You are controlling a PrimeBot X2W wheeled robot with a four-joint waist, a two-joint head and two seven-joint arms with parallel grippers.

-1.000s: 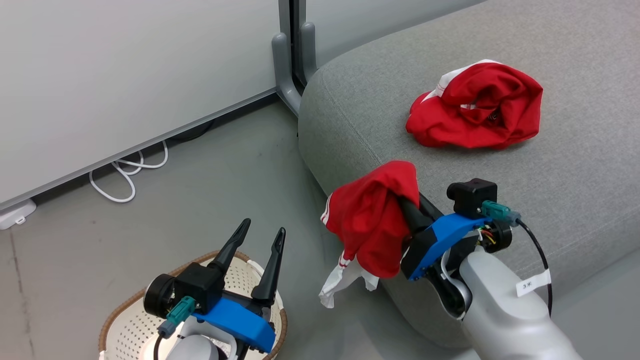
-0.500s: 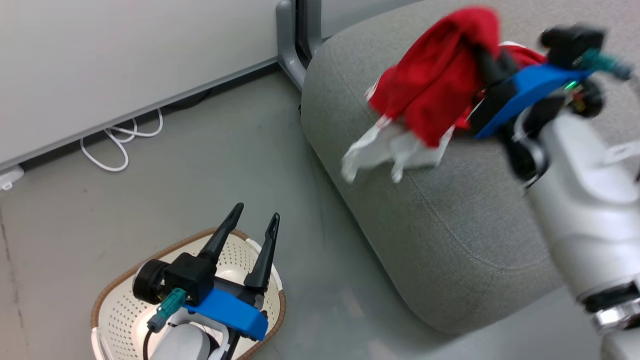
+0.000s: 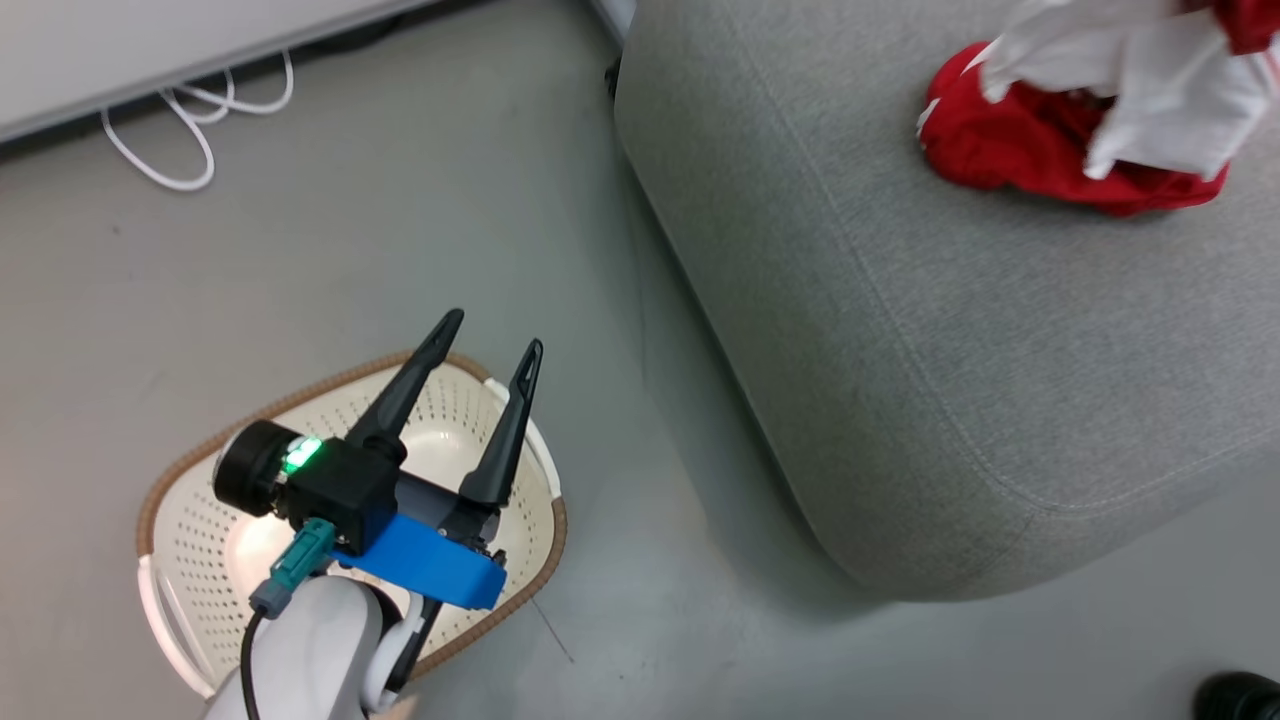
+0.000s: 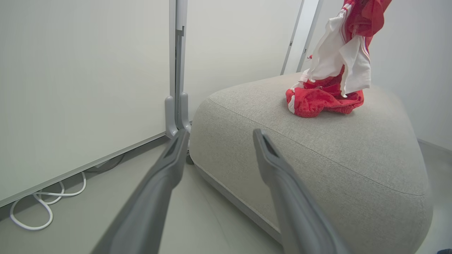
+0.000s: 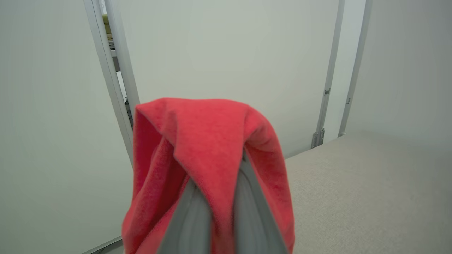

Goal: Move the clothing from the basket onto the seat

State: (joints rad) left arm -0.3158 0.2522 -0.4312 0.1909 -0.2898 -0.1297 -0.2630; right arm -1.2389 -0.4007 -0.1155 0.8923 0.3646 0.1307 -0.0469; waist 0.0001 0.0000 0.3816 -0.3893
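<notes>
Red garment (image 5: 212,141) pinched by right end effector (image 5: 217,173), second garment (image 3: 1030,155) on seat (image 3: 950,350)

The large grey rounded sofa cushion (image 3: 950,350) is matt, coarse-woven cloth; the bright red hanging garment (image 5: 212,141) looks soft and fleecy, its white panels smoother; the cream perforated laundry basket (image 3: 200,520) is smooth, faintly glossy plastic, its brown rim woven; the left gripper (image 3: 495,330) has matt dark plastic fingers (image 3: 405,390); the grey floor (image 3: 400,200) is smooth.
</notes>
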